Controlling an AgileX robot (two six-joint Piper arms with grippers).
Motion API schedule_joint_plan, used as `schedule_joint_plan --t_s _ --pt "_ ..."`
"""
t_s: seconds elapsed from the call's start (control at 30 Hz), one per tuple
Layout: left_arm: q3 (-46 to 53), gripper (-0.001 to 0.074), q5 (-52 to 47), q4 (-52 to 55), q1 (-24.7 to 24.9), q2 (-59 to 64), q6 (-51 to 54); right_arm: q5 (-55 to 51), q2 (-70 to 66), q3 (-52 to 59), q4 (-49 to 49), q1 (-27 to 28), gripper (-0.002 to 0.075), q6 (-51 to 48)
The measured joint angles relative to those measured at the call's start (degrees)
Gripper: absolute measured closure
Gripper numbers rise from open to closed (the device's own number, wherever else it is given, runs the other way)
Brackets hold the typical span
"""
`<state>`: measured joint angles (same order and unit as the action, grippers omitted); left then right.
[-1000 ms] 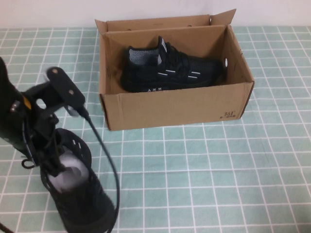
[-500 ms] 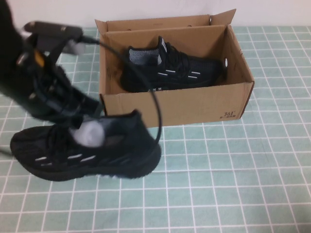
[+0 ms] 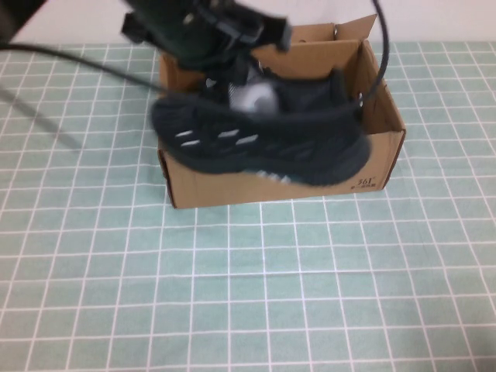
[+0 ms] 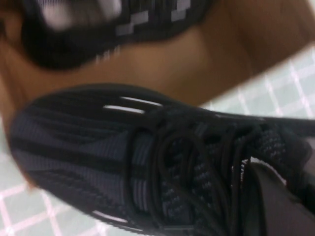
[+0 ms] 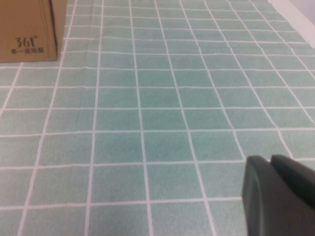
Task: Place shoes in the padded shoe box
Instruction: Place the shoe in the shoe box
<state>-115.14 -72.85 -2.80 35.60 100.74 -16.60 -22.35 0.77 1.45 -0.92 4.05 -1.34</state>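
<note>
Green-and-white checked cloth covers the tabletop point(image 3: 310, 294), with a pale wall strip behind it. We note the padded shoe box point(image 3: 232, 182), brown corrugated cardboard with upright flaps, standing on the far half of the tabletop; its "361" print sits at the front corner on the robot's right. We see the left arm reaching in from the upper left of the high view, its left end effector point(image 3: 232, 66) over the box opening. Its fingers are clamped down on the collar of one black sneaker point(image 3: 260, 139), and the shoe hangs in the air above the box's front wall, lying roughly level, toe toward the robot's left, heel toward the right. White paper stuffing point(image 3: 252, 97) shows in the shoe's opening. The shoe is motion-blurred in the high view. In the left wrist view we see the held sneaker's laces and knit upper up close, and beyond it the second sneaker point(image 4: 118, 24) lying on the floor of the box with white dashes on its side. We record the right end effector point(image 5: 278, 196) low over bare cloth, well apart from the box, with fingers together and holding nothing.
</note>
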Motion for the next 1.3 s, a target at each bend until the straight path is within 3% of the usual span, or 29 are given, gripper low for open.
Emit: schedule_joint_plan --t_s 0.37,0.8,1.3 --pt "-20.0 0.0734 3.6 0.1 0.0 16.6 -6.9 0.0 0.0 0.0 0.0 0.0 0.0734 0.0" --pt "-21.4 0.0734 10.0 2.8 -0.8 20.6 -10.6 0.0 0.0 0.0 0.0 0.0 0.0734 0.0" --pt "-21.4 0.0734 10.2 2.8 -1.5 23.2 -10.7 0.0 0.0 0.0 0.0 0.0 0.0734 0.0"
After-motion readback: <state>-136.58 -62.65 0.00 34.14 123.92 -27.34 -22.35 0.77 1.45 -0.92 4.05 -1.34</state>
